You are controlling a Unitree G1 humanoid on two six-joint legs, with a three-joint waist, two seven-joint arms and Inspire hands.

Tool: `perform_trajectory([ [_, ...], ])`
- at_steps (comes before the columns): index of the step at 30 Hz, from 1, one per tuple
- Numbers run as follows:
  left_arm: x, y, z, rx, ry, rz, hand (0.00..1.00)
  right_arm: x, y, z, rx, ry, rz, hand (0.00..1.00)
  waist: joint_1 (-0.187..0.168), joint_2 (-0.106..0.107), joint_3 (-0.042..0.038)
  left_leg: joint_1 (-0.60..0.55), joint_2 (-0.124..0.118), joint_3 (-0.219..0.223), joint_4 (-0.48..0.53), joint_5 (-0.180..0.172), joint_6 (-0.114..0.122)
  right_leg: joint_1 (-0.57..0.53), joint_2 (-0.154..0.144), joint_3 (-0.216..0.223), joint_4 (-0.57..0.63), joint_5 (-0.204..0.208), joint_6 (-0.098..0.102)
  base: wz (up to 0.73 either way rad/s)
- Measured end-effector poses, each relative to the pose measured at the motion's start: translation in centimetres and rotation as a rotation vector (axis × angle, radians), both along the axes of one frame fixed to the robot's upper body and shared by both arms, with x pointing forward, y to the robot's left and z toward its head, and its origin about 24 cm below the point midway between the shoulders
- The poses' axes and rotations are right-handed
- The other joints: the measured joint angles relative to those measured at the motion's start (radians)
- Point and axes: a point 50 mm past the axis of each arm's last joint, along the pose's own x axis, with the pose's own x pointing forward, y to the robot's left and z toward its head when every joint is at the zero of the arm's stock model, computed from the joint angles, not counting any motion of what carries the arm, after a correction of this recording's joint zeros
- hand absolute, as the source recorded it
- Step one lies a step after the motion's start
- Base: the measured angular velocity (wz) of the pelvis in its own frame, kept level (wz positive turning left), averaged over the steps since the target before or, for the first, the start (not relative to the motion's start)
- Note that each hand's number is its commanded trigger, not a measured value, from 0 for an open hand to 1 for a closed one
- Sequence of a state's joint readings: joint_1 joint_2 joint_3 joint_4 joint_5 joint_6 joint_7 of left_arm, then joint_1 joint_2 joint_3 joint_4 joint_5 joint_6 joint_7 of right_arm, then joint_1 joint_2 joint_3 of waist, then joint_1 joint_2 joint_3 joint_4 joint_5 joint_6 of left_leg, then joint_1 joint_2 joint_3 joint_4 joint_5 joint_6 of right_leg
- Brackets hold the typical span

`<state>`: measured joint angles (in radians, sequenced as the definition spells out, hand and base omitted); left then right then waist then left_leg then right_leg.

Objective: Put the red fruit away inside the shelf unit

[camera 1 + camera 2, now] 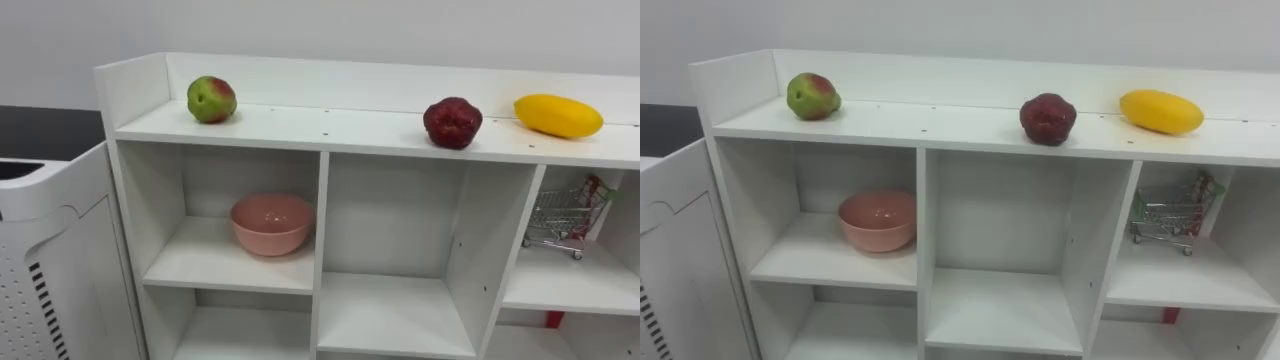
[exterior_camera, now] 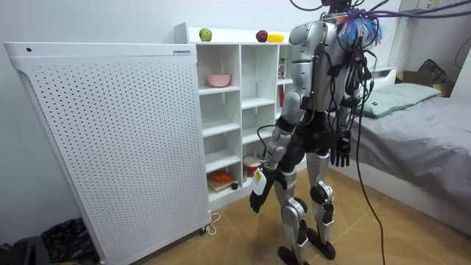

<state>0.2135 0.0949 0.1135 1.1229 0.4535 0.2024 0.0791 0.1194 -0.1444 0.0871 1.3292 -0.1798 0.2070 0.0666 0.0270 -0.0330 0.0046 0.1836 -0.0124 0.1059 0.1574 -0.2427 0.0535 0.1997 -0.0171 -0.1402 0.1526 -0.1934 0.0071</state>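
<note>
Both hands hang low beside the thighs, the left hand (image 2: 258,197) and the right hand (image 2: 340,153), fingers loose and holding nothing. Ahead, a pink bowl (image 1: 271,223) sits in the upper-left compartment of the white shelf unit (image 1: 322,230). All 3 fruits rest higher, on its top board. The green-red apple (image 1: 211,99) lies toward the left arm, the dark red fruit (image 1: 452,122) and yellow mango (image 1: 558,115) toward the right. The mango's long axis runs left-right along the board.
</note>
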Motion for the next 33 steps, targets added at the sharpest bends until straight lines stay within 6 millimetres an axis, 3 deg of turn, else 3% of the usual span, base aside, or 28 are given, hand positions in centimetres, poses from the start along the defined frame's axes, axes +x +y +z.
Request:
perform_trajectory([
  [12, -0.3, -0.1, 0.0, 0.002, 0.011, -0.006, 0.0, -0.1, -0.1, 0.0, -0.043, -0.015, -0.052, 0.0, -0.004, 0.014, -0.0006, 0.003, 0.0, -0.001, 0.006, 0.0, 0.0, 0.006, 0.0, 0.0, -0.001, 0.0, 0.0, 0.0],
  [17, -0.6, -0.1, 0.0, 0.006, 0.019, 0.004, 0.0, -1.0, -0.4, 0.1, -0.101, -0.037, -0.284, 0.0, -0.025, 0.02, 0.0006, 0.002, 0.0, -0.005, 0.008, 0.0, 0.0, 0.009, 0.0, 0.0, -0.001, 0.0, 0.0, 0.03],
  [21, -0.8, 0.2, 0.1, 0.033, 0.013, 0.019, 0.0, -1.9, -0.8, 0.3, -0.172, -0.078, -0.625, 0.0, -0.051, 0.021, 0.0011, -0.002, 0.0, -0.004, 0.009, 0.0, 0.0, 0.009, 0.0, 0.001, 0.0, 0.0, 0.0, -0.06],
  [23, -0.8, 0.6, 0.2, 0.051, -0.01, 0.049, 0.0, -0.7, -1.3, 0.3, -0.203, -0.175, -0.898, 0.0, -0.054, 0.021, 0.0013, 0.002, -0.001, -0.003, 0.01, -0.001, 0.001, 0.006, 0.002, 0.003, -0.001, 0.0, 0.0, -0.27],
  [26, -0.7, 1.0, 0.3, 0.061, -0.035, 0.069, 0.0, 1.3, -2.1, 0.6, -0.227, -0.277, -1.045, 0.0, -0.067, 0.02, 0.0014, 0.003, -0.002, -0.003, 0.009, -0.001, 0.001, 0.006, 0.002, 0.003, -0.001, 0.0, 0.0, -0.04],
  [27, -0.9, 1.3, 0.4, 0.07, -0.047, 0.083, 0.0, 2.6, -2.7, 0.9, -0.228, -0.344, -1.108, 0.0, -0.074, 0.011, -0.0026, 0.003, -0.002, -0.003, 0.009, -0.001, 0.001, 0.006, 0.001, 0.001, -0.002, 0.0, 0.0, -0.03],
  [28, -0.7, 1.7, 0.6, 0.079, -0.066, 0.096, 0.0, 4.0, -3.5, 1.3, -0.232, -0.42, -1.164, 0.0, -0.076, 0.014, -0.0003, 0.003, -0.002, -0.003, 0.01, -0.001, 0.001, 0.005, 0.002, 0.002, -0.003, 0.0, 0.0, -0.05],
  [30, -0.6, 2.2, 0.8, 0.092, -0.077, 0.089, 0.0, 6.2, -4.5, 2.1, -0.245, -0.53, -1.187, 0.0, -0.079, 0.005, -0.0029, 0.002, -0.002, -0.003, 0.01, -0.001, 0.001, -0.004, 0.002, 0.004, -0.001, -0.001, -0.002, -0.07],
  [33, -0.7, 2.5, 0.9, 0.108, -0.087, 0.08, 0.0, 9.6, -5.9, 4.0, -0.266, -0.715, -1.171, 0.0, -0.079, -0.002, 0.0003, -0.005, -0.003, -0.003, 0.011, -0.001, 0.001, -0.011, 0.002, 0.004, -0.003, -0.003, -0.005, -0.01],
])
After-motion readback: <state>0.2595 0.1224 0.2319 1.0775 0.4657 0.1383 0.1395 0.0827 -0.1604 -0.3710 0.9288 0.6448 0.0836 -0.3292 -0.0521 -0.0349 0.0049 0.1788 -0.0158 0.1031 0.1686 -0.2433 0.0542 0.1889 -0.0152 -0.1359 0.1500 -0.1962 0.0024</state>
